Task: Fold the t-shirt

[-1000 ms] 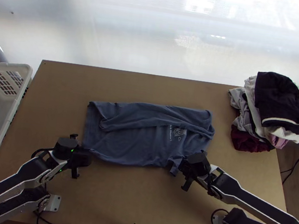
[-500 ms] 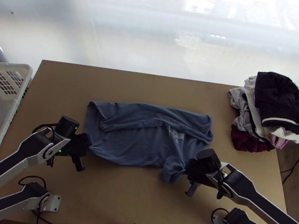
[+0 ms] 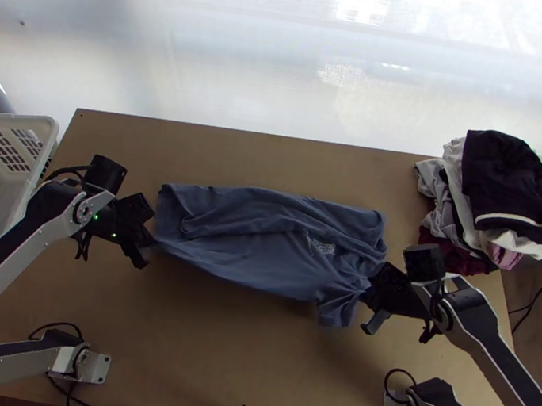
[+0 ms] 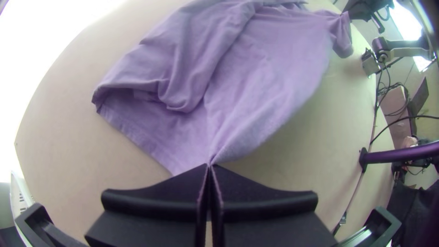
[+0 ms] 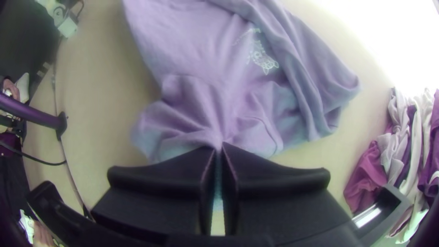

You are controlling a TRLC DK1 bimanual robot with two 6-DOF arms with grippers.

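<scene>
At the left edge we have a white plastic basket (image 3: 10,121) with slotted walls beside the light wooden worktop (image 3: 234,358), perhaps put there to leave the middle free for folding. Next comes the left tool (image 4: 210,165), its wide black fingers closed on the near corner of the hem; gripping right at that corner should let us guide the whole near edge.

The dusty blue cotton t-shirt (image 3: 265,250) lies across the middle of the worktop, hem to the left and small pale chest print (image 3: 320,245) towards the right. Its far side looks turned over lengthwise towards the middle, with loose creases. The near edge runs between the two tools and seems slightly raised, likely so that we can bring it over evenly as the next fold.

At the right end the right tool (image 5: 219,146) is pinched on bunched cloth by the near sleeve (image 3: 335,311), which droops from the grip. We judge that this grip balances the left one, though the loose sleeve could fold under and leave a lump. Farther right, near the far corner, a heap of mixed garments (image 3: 505,186) sits aside, out of our folding space.
</scene>
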